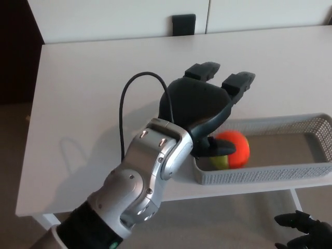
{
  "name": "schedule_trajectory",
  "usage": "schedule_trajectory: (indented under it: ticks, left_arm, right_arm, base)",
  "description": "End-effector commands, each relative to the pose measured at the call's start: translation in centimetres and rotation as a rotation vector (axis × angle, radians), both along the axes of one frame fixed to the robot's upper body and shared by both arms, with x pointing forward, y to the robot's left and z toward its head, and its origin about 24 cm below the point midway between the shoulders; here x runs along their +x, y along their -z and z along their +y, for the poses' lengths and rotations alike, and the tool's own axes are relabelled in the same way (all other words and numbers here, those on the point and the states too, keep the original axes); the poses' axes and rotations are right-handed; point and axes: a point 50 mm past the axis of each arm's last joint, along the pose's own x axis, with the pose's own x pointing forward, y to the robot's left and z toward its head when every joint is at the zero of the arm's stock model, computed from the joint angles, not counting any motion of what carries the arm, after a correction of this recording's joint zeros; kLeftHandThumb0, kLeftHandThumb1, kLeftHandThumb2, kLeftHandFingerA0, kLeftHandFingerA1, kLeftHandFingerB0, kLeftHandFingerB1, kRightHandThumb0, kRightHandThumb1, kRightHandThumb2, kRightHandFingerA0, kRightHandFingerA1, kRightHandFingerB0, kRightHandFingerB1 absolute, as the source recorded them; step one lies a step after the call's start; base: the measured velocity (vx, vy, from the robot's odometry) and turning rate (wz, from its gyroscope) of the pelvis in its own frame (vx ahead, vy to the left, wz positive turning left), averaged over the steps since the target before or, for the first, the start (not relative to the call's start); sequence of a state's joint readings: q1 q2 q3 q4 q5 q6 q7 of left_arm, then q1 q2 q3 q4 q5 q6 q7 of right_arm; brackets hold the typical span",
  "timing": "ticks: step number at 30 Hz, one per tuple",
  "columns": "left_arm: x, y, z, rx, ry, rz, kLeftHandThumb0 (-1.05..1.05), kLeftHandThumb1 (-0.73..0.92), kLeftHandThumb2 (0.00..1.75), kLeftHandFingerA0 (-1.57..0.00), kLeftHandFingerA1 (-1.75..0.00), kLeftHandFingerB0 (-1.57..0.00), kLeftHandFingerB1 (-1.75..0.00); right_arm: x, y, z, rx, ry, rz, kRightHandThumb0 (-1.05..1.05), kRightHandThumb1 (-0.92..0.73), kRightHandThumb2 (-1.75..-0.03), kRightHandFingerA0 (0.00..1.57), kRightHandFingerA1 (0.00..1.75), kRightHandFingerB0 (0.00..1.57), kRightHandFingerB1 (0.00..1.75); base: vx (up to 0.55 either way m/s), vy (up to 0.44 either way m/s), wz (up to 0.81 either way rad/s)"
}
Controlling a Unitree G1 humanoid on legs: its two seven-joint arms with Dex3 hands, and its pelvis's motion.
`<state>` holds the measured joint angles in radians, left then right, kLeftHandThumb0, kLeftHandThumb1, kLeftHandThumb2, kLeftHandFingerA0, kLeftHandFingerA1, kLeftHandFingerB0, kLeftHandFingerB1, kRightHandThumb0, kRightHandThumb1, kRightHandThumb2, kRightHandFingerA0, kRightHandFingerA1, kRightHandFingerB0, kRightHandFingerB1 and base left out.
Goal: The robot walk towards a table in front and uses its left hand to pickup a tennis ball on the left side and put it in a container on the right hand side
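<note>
The tennis ball point(237, 149), orange and yellow-green, lies in the left end of a grey mesh basket point(275, 174) at the table's right front. My left hand point(201, 104) hovers over that end of the basket, open, with two fingers stretched away from me. Its thumb points down beside the ball, close to it or touching it. The ball's left part is hidden behind the thumb. My right hand point(303, 232) shows only partly at the bottom right, below the table edge.
The white table point(88, 104) has its front edge close to me. A black cable point(124, 104) loops up from my left wrist. A small black object point(183, 24) stands against the white wall behind the table.
</note>
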<state>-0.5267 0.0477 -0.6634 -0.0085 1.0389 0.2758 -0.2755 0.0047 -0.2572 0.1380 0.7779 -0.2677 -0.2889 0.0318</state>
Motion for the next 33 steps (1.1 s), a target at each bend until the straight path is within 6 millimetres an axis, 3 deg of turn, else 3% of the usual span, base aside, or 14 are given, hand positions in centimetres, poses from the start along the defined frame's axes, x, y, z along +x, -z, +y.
schedule_trajectory:
  ticks: [1,8,10,13,14,15,16,17,21,25,27,28,31,33]
  left_arm:
    - [0.0,0.2,0.9,0.066,-0.043,0.026,-0.94,0.7,1.14,0.0,-0.12,0.0,-0.18]
    - [-0.3,-0.3,2.2,0.043,-0.051,0.007,-0.96,0.77,1.21,0.0,-0.12,0.0,-0.14]
    - [-0.9,-1.6,3.5,-0.045,-0.056,-0.018,-0.98,0.76,1.18,-0.06,-0.14,-0.06,-0.17]
    - [-2.8,-3.1,5.1,-0.145,-0.037,-0.084,-0.87,0.7,1.13,-0.03,-0.34,-0.02,-0.26]
    - [-3.8,-3.9,5.9,-0.202,-0.025,-0.104,-0.88,0.71,1.13,-0.11,-0.44,0.0,-0.34]
    - [-5.8,-5.2,7.5,-0.312,-0.002,-0.107,-0.39,0.37,1.02,0.0,-0.47,0.0,-0.47]
    - [-6.6,-5.6,8.0,-0.347,0.007,-0.108,-0.39,0.37,1.02,0.0,-0.47,0.0,-0.47]
    - [-7.5,-6.0,8.6,-0.385,0.017,-0.098,-0.9,0.85,0.67,-0.21,-0.3,-0.17,-0.29]
    - [-12.1,-7.3,12.3,-0.606,0.059,-0.008,-0.86,0.78,0.65,-0.29,-0.32,-0.25,-0.29]
    - [-12.9,-7.3,12.8,-0.629,0.065,0.012,-0.86,0.78,0.65,-0.29,-0.32,-0.25,-0.29]
    - [-17.3,-5.9,18.6,-0.72,0.055,0.22,-0.86,0.72,0.62,-0.29,-0.31,-0.32,-0.31]
    - [-18.5,-5.7,19.9,-0.716,0.043,0.251,-0.87,0.72,0.63,-0.3,-0.31,-0.35,-0.32]
    - [-18.9,-5.6,20.4,-0.712,0.042,0.263,-0.87,0.72,0.63,-0.3,-0.31,-0.35,-0.32]
    - [-21.0,-3.8,22.7,-0.703,0.039,0.413,-0.85,0.72,0.63,-0.27,-0.29,-0.34,-0.31]
  right_arm:
    - [-0.2,0.1,-0.3,-0.017,0.016,0.012,-0.65,-0.71,-0.63,0.32,0.79,0.32,0.56]
    - [-0.5,0.4,-0.3,-0.011,0.028,0.019,-0.63,-0.7,-0.62,0.34,0.79,0.35,0.57]
    - [-0.8,0.5,-0.2,-0.008,0.028,0.017,-0.62,-0.7,-0.62,0.33,0.8,0.33,0.56]
    - [-1.5,0.7,-0.3,-0.017,0.016,0.032,-0.63,-0.72,-0.61,0.32,0.79,0.33,0.55]
    - [-1.8,0.7,-0.4,-0.022,0.011,0.039,-0.63,-0.72,-0.61,0.31,0.76,0.33,0.55]
    - [-2.2,0.8,-0.6,-0.023,0.007,0.046,-0.62,-0.72,-0.61,0.33,0.76,0.33,0.54]
    - [-2.3,0.9,-0.6,-0.022,0.006,0.048,-0.62,-0.72,-0.61,0.33,0.76,0.33,0.54]
    - [-2.5,0.9,-0.8,-0.024,0.007,0.052,-0.63,-0.71,-0.62,0.33,0.76,0.33,0.54]
    - [-2.9,1.0,-1.1,-0.027,0.011,0.068,-0.63,-0.72,-0.61,0.34,0.8,0.35,0.55]
    - [-3.0,1.0,-1.2,-0.027,0.01,0.07,-0.63,-0.72,-0.61,0.34,0.8,0.35,0.55]
    - [-3.0,1.5,-1.2,-0.022,0.04,0.106,-0.62,-0.72,-0.6,0.32,0.74,0.35,0.52]
    - [-3.1,1.6,-1.2,-0.02,0.043,0.108,-0.61,-0.71,-0.62,0.32,0.73,0.36,0.53]
    - [-3.1,1.6,-1.2,-0.019,0.042,0.107,-0.61,-0.71,-0.62,0.32,0.73,0.36,0.53]
    - [-3.3,1.8,-1.7,-0.019,0.063,0.119,-0.59,-0.69,-0.63,0.34,0.79,0.33,0.53]
  base:
    - [0.0,0.0,0.0]
    - [0.0,0.0,0.0]
    - [0.0,0.0,0.0]
    - [0.0,0.0,0.0]
    - [0.0,0.0,0.0]
    - [0.0,0.0,0.0]
    - [0.0,0.0,0.0]
    - [0.0,0.0,0.0]
    - [0.0,0.0,0.0]
    - [0.0,0.0,0.0]
    - [0.0,0.0,0.0]
    - [0.0,0.0,0.0]
    - [0.0,0.0,0.0]
    - [0.0,0.0,0.0]
